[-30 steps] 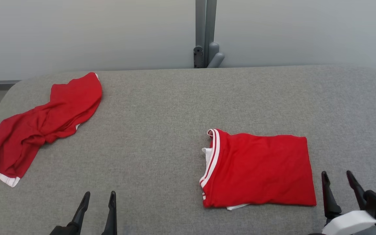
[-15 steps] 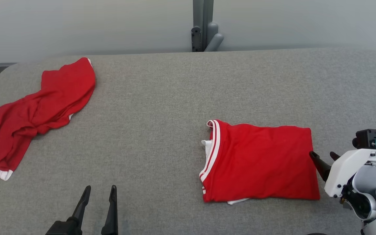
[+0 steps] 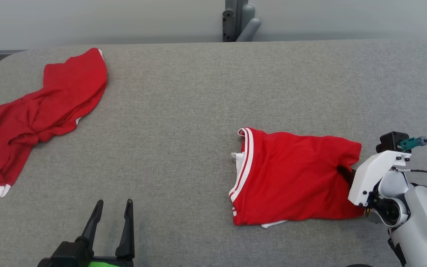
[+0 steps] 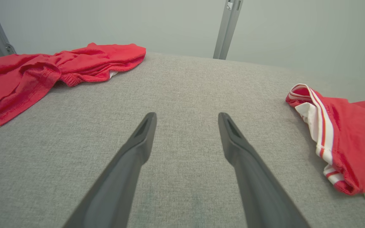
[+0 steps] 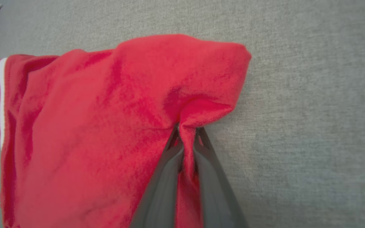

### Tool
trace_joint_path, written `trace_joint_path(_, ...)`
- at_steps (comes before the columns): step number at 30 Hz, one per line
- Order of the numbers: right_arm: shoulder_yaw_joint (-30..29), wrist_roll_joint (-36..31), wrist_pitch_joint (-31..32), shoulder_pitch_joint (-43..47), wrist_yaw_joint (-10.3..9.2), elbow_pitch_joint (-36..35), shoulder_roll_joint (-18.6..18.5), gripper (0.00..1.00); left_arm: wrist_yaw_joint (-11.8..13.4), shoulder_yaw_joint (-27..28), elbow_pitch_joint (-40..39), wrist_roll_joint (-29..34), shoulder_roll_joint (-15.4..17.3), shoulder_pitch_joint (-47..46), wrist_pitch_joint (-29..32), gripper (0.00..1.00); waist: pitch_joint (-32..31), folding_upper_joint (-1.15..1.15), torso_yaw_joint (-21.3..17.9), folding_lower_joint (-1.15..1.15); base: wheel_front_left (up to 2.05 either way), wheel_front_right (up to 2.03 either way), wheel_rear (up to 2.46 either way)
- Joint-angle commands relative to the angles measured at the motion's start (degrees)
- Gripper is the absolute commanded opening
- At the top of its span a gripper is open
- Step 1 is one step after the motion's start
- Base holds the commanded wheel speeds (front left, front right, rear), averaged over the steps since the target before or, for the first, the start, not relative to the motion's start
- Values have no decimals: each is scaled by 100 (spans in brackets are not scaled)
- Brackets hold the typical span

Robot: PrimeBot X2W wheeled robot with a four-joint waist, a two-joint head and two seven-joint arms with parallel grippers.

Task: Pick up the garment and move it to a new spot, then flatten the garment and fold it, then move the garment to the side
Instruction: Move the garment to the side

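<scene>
Since a second ago the right claw [image 5: 187, 134] has swung in and closed on the right edge of the folded garment [image 3: 295, 178], pinching a ridge of cloth. The garment lies right of centre on the counter [image 3: 184, 111], long axis left-right, stretching leftward from that claw. The left claw [image 3: 113, 204] stands wide open, empty, well apart. Bare counter lies ahead and leftward, up to a crumpled red garment [image 3: 43, 111].

You have even, diffuse light, probably from overhead; shadows beside the garment [image 3: 295, 178] lie faint and soft. Right wrist view: fingers [image 5: 160, 190] smear, close and unfocused. Left wrist view bows at edges.
</scene>
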Motion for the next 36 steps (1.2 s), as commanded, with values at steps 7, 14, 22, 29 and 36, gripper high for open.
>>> trace_joint_path(7,367,258,-225,-419,-5,136,-251,0,-14,79,-126,15,4,-150,-17,100,318,0,-932,0,0,0,0)
trace_joint_path(14,441,-24,-772,-931,-4,323,-423,0,-14,54,-220,64,197,-370,-17,100,699,0,-1685,0,0,0,0)
trace_joint_path(22,-50,-823,-1679,-2091,-4,1063,-666,0,-7,-281,-291,95,645,-874,-17,100,1414,0,-1728,0,0,0,0)
trace_joint_path(29,-760,-1439,-1886,-2749,-4,1932,-1085,0,-4,-190,-339,79,790,-798,-17,100,1499,0,-1291,0,0,0,0)
trace_joint_path(36,-1482,-2194,-2076,-3018,-5,2710,-1312,0,-4,-105,-360,98,752,-624,-17,100,1362,0,-963,0,0,0,0)
